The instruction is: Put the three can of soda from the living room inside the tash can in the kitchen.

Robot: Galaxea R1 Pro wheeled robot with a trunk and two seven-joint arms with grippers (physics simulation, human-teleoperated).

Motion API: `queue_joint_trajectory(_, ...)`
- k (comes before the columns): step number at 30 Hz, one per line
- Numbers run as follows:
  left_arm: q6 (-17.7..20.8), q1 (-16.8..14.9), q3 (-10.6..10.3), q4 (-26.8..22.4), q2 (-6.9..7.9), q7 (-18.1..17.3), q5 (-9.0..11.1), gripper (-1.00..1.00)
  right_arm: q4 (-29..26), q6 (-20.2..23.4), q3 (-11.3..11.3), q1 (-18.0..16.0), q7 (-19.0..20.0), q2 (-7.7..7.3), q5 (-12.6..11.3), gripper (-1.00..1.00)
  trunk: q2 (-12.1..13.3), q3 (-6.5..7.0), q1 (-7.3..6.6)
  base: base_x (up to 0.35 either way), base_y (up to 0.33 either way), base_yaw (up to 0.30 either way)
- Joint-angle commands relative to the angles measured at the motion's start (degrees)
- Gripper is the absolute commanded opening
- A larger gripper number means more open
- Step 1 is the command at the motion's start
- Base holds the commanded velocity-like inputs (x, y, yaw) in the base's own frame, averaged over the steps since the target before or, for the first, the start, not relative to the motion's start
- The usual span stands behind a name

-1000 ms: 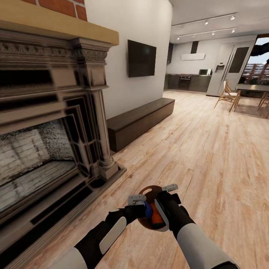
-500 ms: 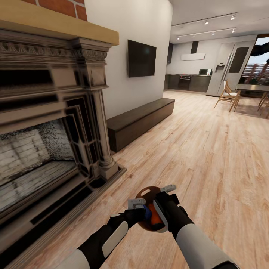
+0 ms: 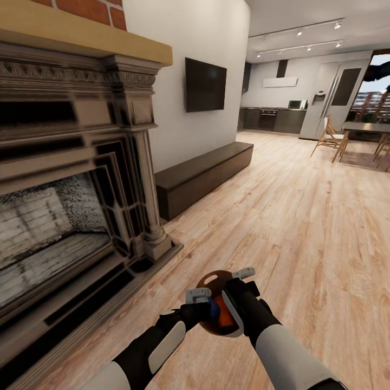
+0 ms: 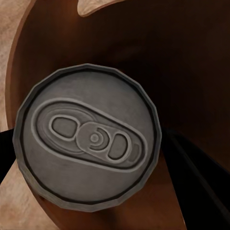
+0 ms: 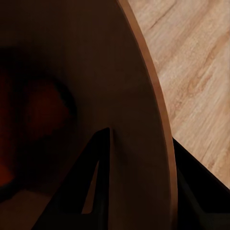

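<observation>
Down low in the head view, the left gripper (image 3: 201, 304) is closed on a dark blue can (image 3: 215, 306). The left wrist view shows that can's grey top (image 4: 88, 136) between two black fingers (image 4: 199, 179), right above the brown bin. The right gripper (image 3: 234, 295) pinches the wall of the trash can (image 3: 215, 280); in the right wrist view one finger (image 5: 93, 189) is inside and the tan rim (image 5: 160, 120) runs between the fingers. An orange can (image 3: 225, 319) sits inside the bin. The right arm holds the bin above the light wood floor (image 3: 303, 227). Left of them stands the dark fireplace (image 3: 70, 189). Farther off are the low bench (image 3: 203, 176), the black TV (image 3: 205, 85), and the kitchen (image 3: 281, 103).
</observation>
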Motion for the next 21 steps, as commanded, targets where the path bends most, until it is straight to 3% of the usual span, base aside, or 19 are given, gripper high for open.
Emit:
queue_joint_trajectory(1,0.12,0.01,0.04,0.82,0.05,0.02,-0.38,-1.0,-0.81,0.41,0.0,-0.04,0.11,0.0,1.61,-1.0,0.0,0.01,0.0,0.0,0.0,0.0)
queue_joint_trajectory(21,0.2,0.04,0.03,-1.8,0.59,-0.36,-0.27,-1.0,-0.55,0.41,-0.03,-0.04,0.11,0.0,1.61,-1.0,0.0,0.01,0.0,0.0,0.0,0.0)
